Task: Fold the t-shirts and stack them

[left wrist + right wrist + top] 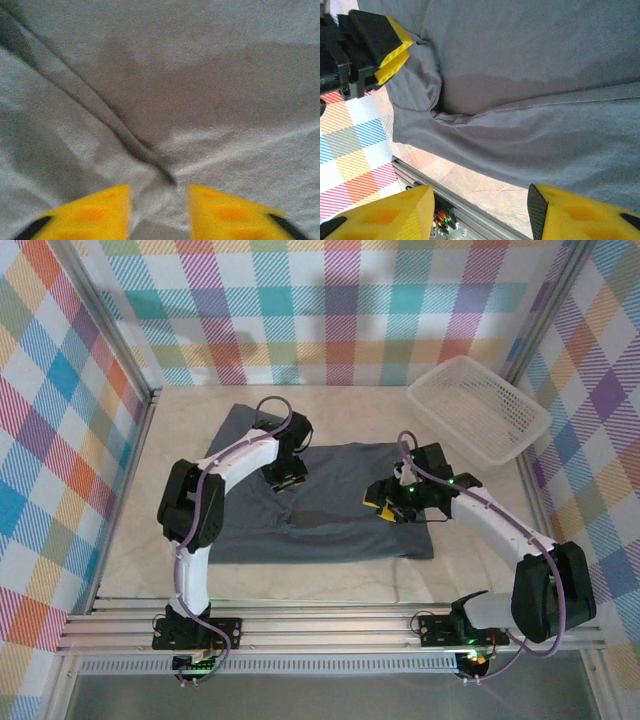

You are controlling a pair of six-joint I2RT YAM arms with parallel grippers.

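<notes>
- The slate-grey t-shirt (340,525) lies spread flat across the middle of the table (480,540), reaching toward its far left corner
- The left gripper (160,195) is down on the shirt's middle, jaws opening at a crease, holding nothing
- The right gripper (480,200) hovers over the shirt's right part, jaws wide, holding nothing
- A white mesh basket (480,410) sits in the far right corner

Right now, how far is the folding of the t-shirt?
Done: the dark slate-grey cloth t-shirt lies spread out on the table. In hand: the left hand is at a crease in it; the open right hand hovers over its near edge. Left: every fold, and stacking.
</notes>
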